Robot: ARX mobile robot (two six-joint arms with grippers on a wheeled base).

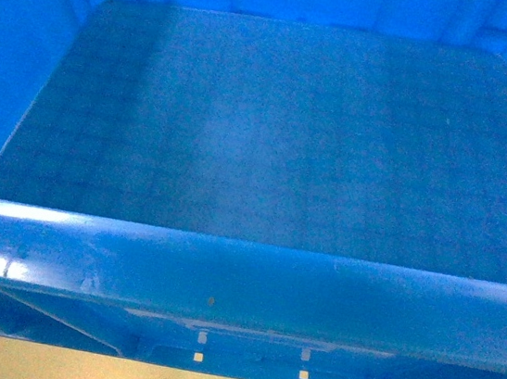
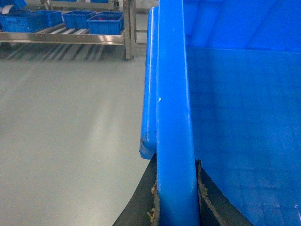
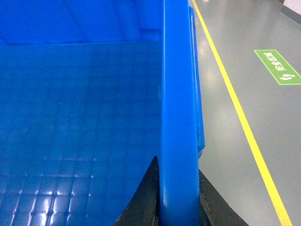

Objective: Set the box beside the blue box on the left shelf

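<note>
Box (image 1: pixel 270 136) rim sits clamped in left pincer (image 2: pixel 175 197) and right pincer (image 3: pixel 178 197).

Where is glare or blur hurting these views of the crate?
Head view: white glare patches on the large blue plastic crate's near rim, floor grid faint. Right wrist view: bright reflections on the crate floor near the right gripper. Left wrist view: distant roller shelf slightly soft.

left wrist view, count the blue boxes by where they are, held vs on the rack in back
held by the grippers: 1, the box
on the left shelf in the background: 3 small blue crates, a fourth edge at the frame corner is unclear
total: 4
</note>
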